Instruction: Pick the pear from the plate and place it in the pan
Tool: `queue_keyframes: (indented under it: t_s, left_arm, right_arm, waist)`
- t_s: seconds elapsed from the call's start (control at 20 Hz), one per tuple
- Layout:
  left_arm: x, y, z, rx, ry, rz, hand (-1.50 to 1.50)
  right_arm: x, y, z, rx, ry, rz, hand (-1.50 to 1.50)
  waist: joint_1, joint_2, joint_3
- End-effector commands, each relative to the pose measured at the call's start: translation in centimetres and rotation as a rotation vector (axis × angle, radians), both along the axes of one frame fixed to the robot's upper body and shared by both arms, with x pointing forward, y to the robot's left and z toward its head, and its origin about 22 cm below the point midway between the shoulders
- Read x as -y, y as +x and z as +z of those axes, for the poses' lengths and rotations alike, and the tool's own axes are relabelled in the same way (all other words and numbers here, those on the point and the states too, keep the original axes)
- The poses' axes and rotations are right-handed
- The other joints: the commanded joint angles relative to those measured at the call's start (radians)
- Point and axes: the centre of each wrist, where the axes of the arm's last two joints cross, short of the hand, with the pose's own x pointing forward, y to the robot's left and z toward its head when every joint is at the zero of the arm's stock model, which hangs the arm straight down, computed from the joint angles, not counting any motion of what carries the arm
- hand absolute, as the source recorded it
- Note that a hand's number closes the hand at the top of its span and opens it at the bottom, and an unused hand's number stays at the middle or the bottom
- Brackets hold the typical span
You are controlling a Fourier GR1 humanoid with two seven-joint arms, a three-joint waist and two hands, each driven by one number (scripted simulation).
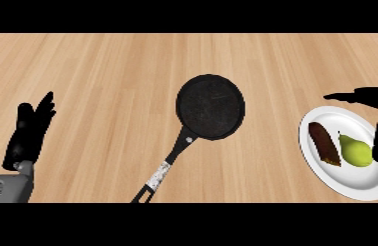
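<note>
Though the right hand's [354, 96] state cannot be told, the pear [357, 153] is judged light, firm, slick; its belly is favoured.

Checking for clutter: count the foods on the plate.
2: the pear toward the plate's right, a dark brown item left of it. More may hide beyond the picture's edge.

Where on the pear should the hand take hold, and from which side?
Grip the pear round its broad rounded end, from the right: its other end tapers narrow, and a brown item lies close along its left.
</note>
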Motion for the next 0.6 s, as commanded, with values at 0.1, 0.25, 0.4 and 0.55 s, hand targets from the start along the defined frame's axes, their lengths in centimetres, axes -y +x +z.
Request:
queue_keyframes:
  t_s: [0.1, 0.25, 0.4, 0.55]
  left_arm:
    - [0.5, -0.6, -0.6, -0.01, -0.005, -0.006, 0.0]
    - [-0.7, -0.1, 0.7, -0.01, -0.009, -0.015, 0.0]
    - [-1.0, -1.5, -0.5, -0.02, 0.005, -0.024, 0.0]
    - [0.7, -1.2, -0.5, -0.012, 0.002, 0.002, 0.0]
  right_arm:
    - [1.3, -0.1, -0.5, -0.023, -0.058, 0.027, -1.5]
    - [1.3, -0.2, -2.7, -0.03, -0.068, 0.027, -1.5]
    - [0.6, -0.8, -2.2, -0.037, -0.058, 0.032, -1.5]
    - [-0.5, -0.9, -2.1, -0.031, -0.056, 0.046, -1.5]
  waist:
    - [0.002, 0.0, 0.0]
    - [0.004, 0.001, 0.0]
    - [-0.003, -0.002, 0.0]
    - [-0.007, -0.003, 0.0]
